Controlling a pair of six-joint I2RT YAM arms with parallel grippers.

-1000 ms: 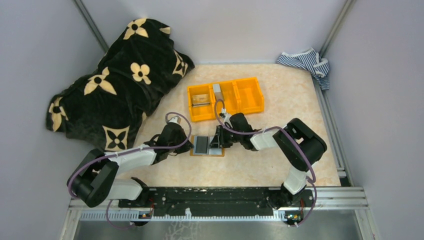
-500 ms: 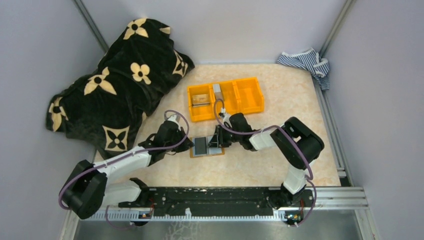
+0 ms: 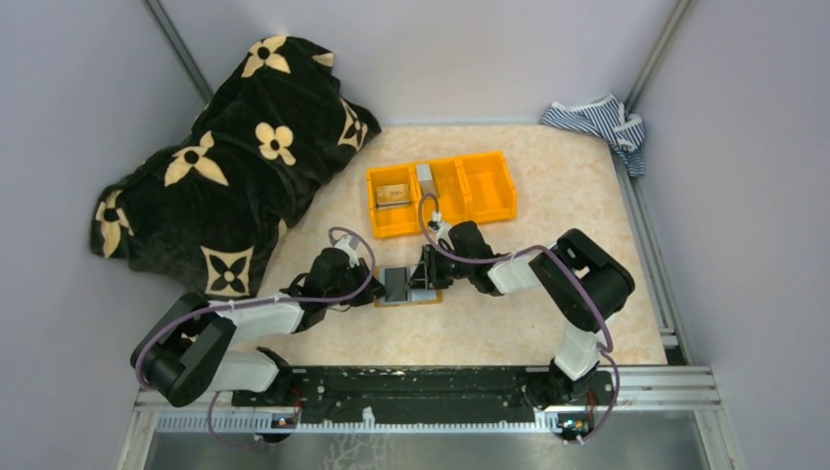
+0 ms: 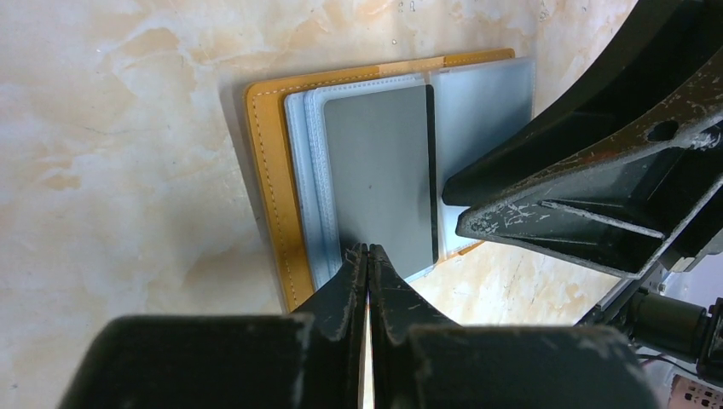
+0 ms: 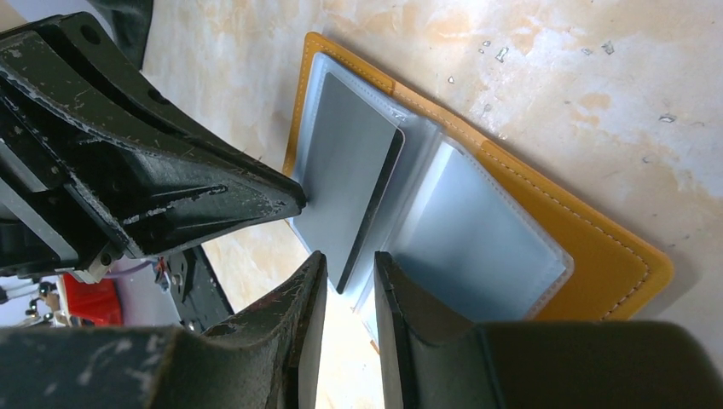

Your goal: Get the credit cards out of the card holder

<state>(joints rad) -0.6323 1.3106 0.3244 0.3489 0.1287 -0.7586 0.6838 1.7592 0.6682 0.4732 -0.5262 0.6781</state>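
The card holder [image 3: 407, 286] lies open and flat on the table, with an orange-tan cover [image 4: 273, 187] and clear grey-blue sleeves [image 5: 477, 247]. A grey credit card [image 4: 379, 170] sticks partway out of a sleeve. My left gripper [image 4: 368, 249] is shut, its tips resting on the near edge of the sleeves at the card's end. It comes in from the left [image 3: 377, 284]. My right gripper [image 5: 348, 257] reaches in from the right [image 3: 427, 277]. Its jaws stand slightly apart, with the card's corner [image 5: 345, 281] in the gap between them.
An orange three-compartment bin [image 3: 440, 193] with small items in it stands just behind the holder. A black blanket with cream flowers [image 3: 235, 157] is heaped at the back left. A striped cloth [image 3: 599, 122] lies in the back right corner.
The left arm has shifted its elbow, and its gripper sits slightly further right against the holder. The right gripper has hardly moved.
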